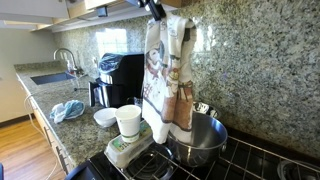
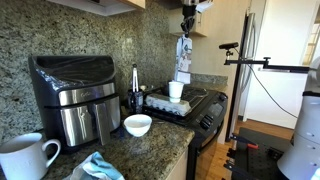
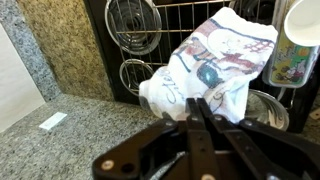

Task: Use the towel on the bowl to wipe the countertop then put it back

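Note:
My gripper [image 1: 156,10] hangs high over the stove, shut on the top edge of the towel [image 1: 165,72]. The towel is cream-white with a dark print and hangs down in long folds. Its lower end dangles at the rim of the large steel bowl [image 1: 202,143], which stands on the black stove grates. In an exterior view the gripper [image 2: 187,12] and the hanging towel [image 2: 184,55] show far back over the stove. In the wrist view the shut fingers [image 3: 198,104] pinch the towel [image 3: 215,58], with part of the bowl [image 3: 266,106] below it. The speckled granite countertop [image 1: 72,128] [image 3: 60,140] lies beside the stove.
On the counter stand a black air fryer [image 2: 70,95], a small white bowl [image 1: 105,117], a light blue cloth [image 1: 68,110] and a white mug [image 2: 25,158]. A white cup [image 1: 128,122] on a box stands on the stove. A smaller steel bowl [image 1: 206,108] sits behind the big one. A sink [image 1: 50,77] lies at the far end.

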{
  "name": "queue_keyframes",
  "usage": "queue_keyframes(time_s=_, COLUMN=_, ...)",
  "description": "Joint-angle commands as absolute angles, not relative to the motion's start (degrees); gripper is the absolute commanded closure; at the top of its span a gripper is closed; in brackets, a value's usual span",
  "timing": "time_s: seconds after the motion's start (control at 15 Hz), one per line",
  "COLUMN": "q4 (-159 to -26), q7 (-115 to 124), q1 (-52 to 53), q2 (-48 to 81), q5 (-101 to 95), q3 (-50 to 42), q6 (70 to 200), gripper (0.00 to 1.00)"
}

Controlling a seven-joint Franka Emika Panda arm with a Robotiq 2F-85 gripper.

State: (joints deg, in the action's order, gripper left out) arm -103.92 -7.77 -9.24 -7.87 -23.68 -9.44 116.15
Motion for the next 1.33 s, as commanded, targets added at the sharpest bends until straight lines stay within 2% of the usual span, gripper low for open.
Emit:
queue_keyframes(time_s=0.0, q4=-99.8, q7=-11.2, q1=-8.5, q2=-7.3, q5=-21.4, q3=-8.9, q6=111.4, gripper=0.96)
queue_keyframes(time_s=1.27, q4=-100.6, q7=-10.1, q1=-6.4, q2=-7.5, q5=-22.1, q3=-6.9, q6=109.7, gripper=0.96)
